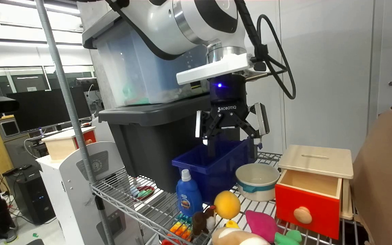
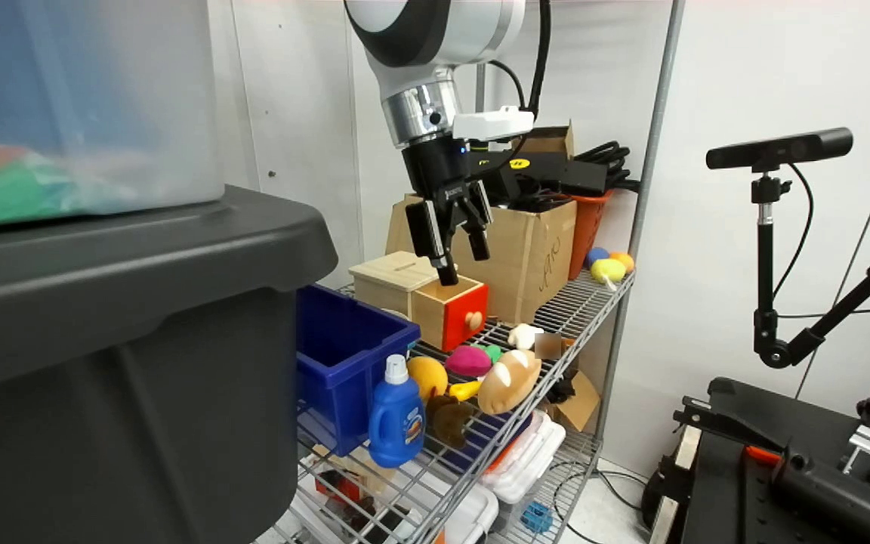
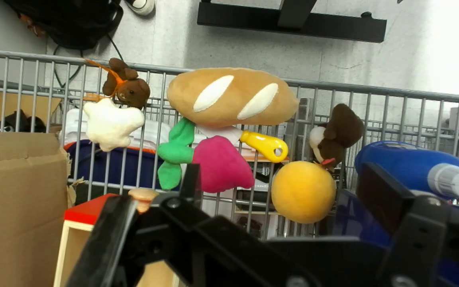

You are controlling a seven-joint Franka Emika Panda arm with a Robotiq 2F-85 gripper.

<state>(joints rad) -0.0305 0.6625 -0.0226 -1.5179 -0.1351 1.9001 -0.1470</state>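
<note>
My gripper hangs open above the wire shelf, its fingers wide apart and nothing between them. In both exterior views it is over the things at the back of the shelf: a dark blue bin, a cream pot with a teal band, and a wooden box with its red drawer pulled out. In the wrist view an orange ball shows between the fingers, well below them. Nearby lie a pink beet toy, a yellow handle, a plush bread and a blue detergent bottle.
A black tote with a translucent tote on top stands beside the bin. A cardboard box borders the drawer box. A grey shelf post rises at the corner. White star and brown plush toys lie near the front rail.
</note>
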